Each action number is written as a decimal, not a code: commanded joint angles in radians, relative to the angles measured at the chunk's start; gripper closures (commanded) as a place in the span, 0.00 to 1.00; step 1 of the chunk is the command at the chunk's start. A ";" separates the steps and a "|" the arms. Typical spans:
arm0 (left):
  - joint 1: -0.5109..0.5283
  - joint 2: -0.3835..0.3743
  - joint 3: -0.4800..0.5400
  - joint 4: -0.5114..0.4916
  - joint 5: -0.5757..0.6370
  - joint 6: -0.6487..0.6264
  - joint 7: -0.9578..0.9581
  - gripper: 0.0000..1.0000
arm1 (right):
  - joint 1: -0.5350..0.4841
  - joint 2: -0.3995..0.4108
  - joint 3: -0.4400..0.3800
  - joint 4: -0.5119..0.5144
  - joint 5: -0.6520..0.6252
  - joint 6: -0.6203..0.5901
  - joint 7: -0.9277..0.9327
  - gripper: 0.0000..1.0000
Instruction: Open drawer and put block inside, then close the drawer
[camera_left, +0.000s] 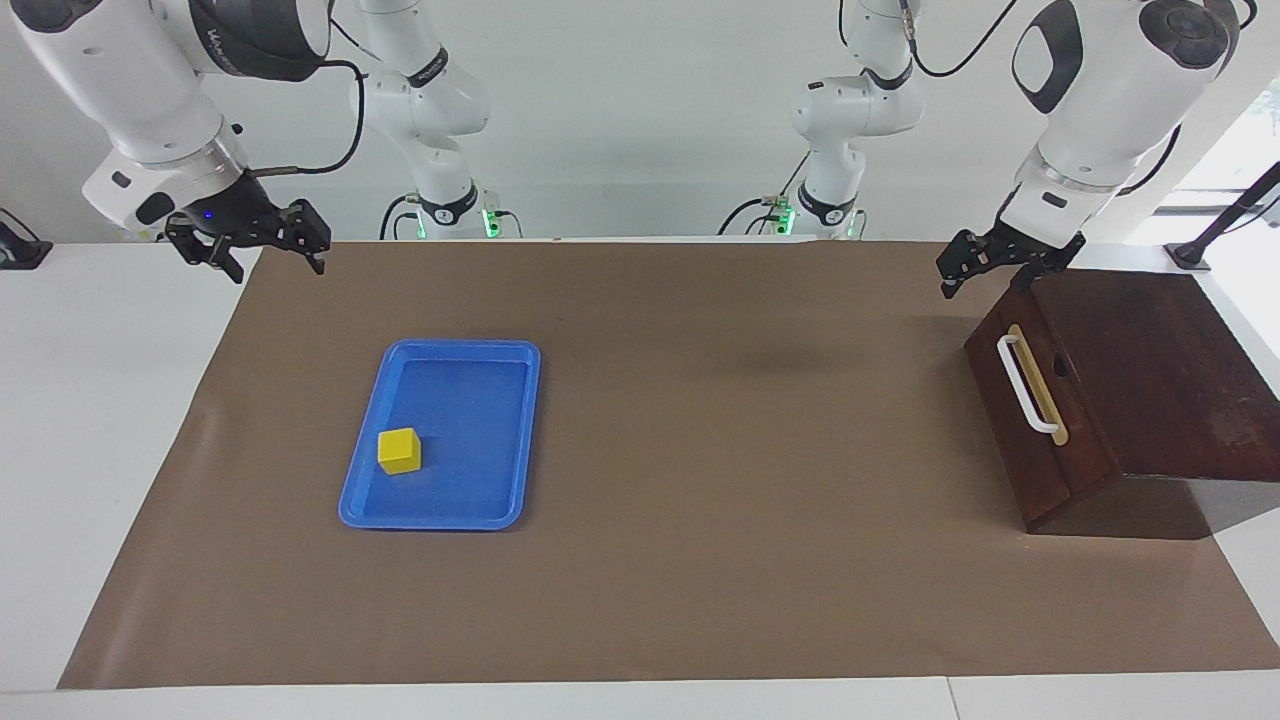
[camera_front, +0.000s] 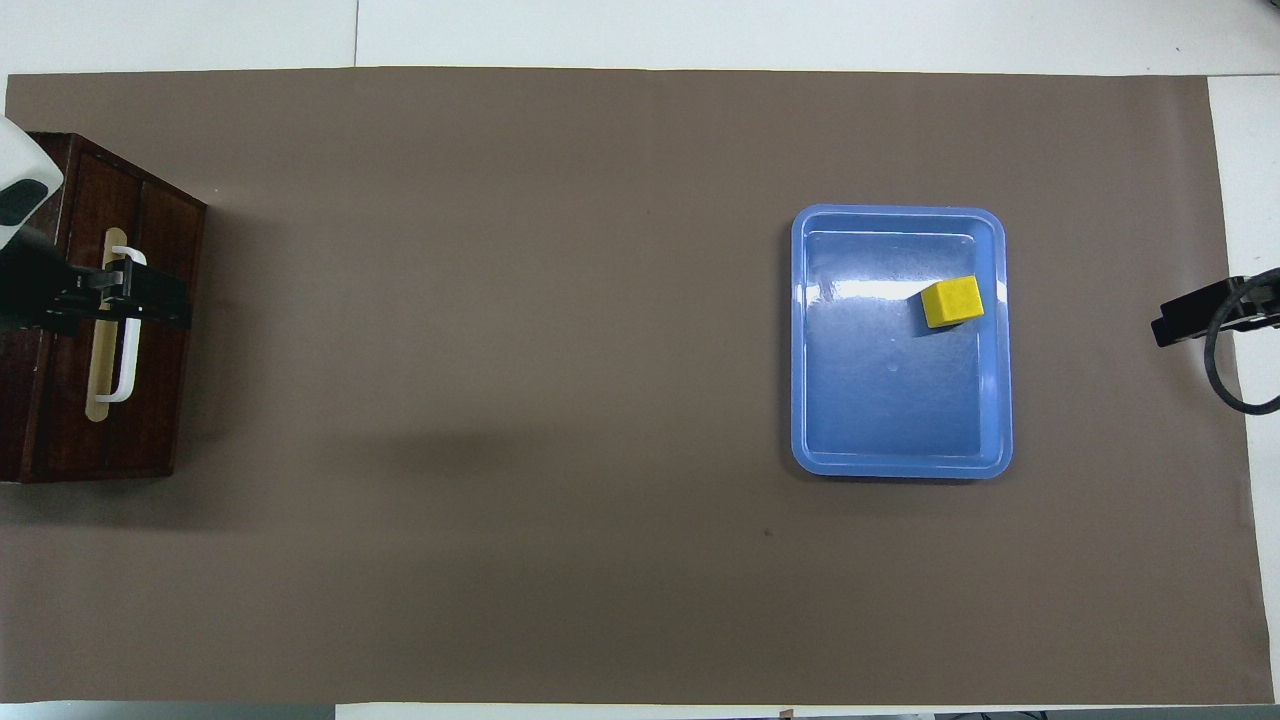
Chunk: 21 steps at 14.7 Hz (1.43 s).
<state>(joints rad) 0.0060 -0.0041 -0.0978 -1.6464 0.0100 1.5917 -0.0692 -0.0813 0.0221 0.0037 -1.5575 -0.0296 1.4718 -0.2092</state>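
The dark brown drawer (camera_left: 1070, 470) stands shut at the left arm's end of the table, and it also shows in the overhead view (camera_front: 150, 420). Its white bar handle (camera_left: 1025, 385) faces the table's middle. My left gripper (camera_left: 985, 280) is open and empty in the air over the drawer's top front edge, clear of the handle. In the overhead view the left gripper (camera_front: 150, 305) covers part of the handle (camera_front: 125, 370). The yellow block (camera_left: 400, 450) lies in the blue tray (camera_left: 440, 520). My right gripper (camera_left: 277, 268) is open and raised over the right arm's end of the table.
The blue tray (camera_front: 900, 465) lies on the brown mat (camera_left: 700, 450), toward the right arm's end, with the block (camera_front: 951, 301) in its corner farther from the robots. The right gripper's tip (camera_front: 1175, 325) shows over the mat's edge.
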 joint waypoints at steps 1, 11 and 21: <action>0.003 -0.025 0.001 -0.019 -0.012 -0.006 0.002 0.00 | -0.002 0.001 0.005 0.007 0.003 0.002 0.021 0.00; 0.005 -0.025 0.001 -0.019 -0.012 -0.006 0.002 0.00 | -0.003 0.001 0.005 0.005 0.011 0.019 -0.004 0.00; 0.005 -0.025 0.001 -0.019 -0.012 -0.006 0.002 0.00 | -0.024 -0.002 -0.002 -0.081 0.107 0.053 0.423 0.00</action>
<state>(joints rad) 0.0060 -0.0041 -0.0978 -1.6464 0.0100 1.5917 -0.0692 -0.0861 0.0232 -0.0004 -1.5907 0.0171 1.5012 0.0573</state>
